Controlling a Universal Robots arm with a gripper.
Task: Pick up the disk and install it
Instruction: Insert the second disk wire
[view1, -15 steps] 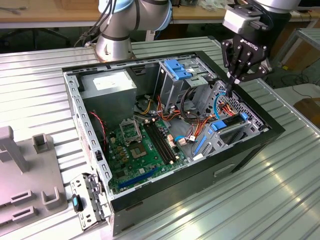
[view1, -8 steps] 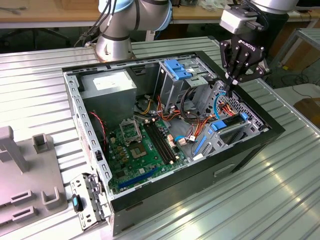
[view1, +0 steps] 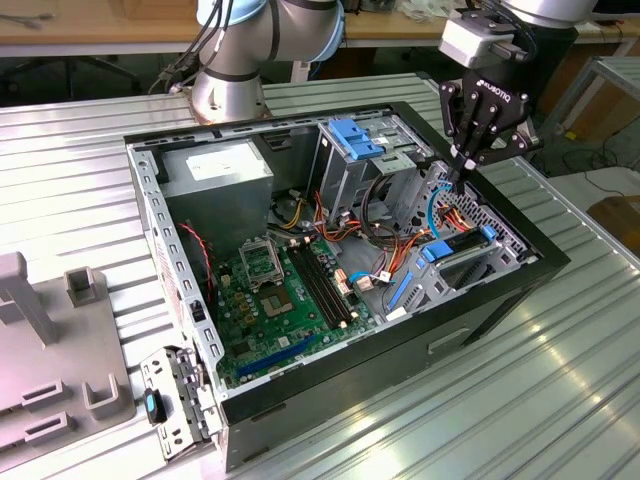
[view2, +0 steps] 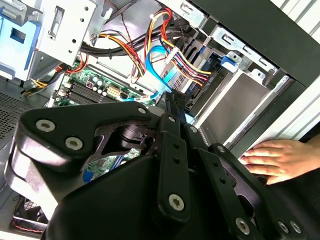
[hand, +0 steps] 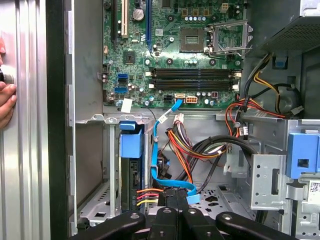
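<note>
in the exterior view one open black computer case (view1: 500, 290) lies on the ribbed metal table (view1: 560, 400). one dark disk with blue carrier rail (view1: 462, 243) sits in the bay at the case's edge on the exterior view's right. the black gripper (view1: 463, 166) hangs pointing down just above it, fingers together and holding a blue flat cable.

in the second wrist view one hand (view2: 280, 160) rests flat beside the case.

in the first wrist view the disk (hand: 132, 167) stands edge-on in its bay beside a light blue flat cable (hand: 165, 145).

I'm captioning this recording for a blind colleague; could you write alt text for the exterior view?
A robot arm's gripper hangs over the far right corner of an open computer case on a ribbed metal table, just above the disk with blue rails seated in its bay. The green motherboard and coloured cables lie exposed inside.
</note>
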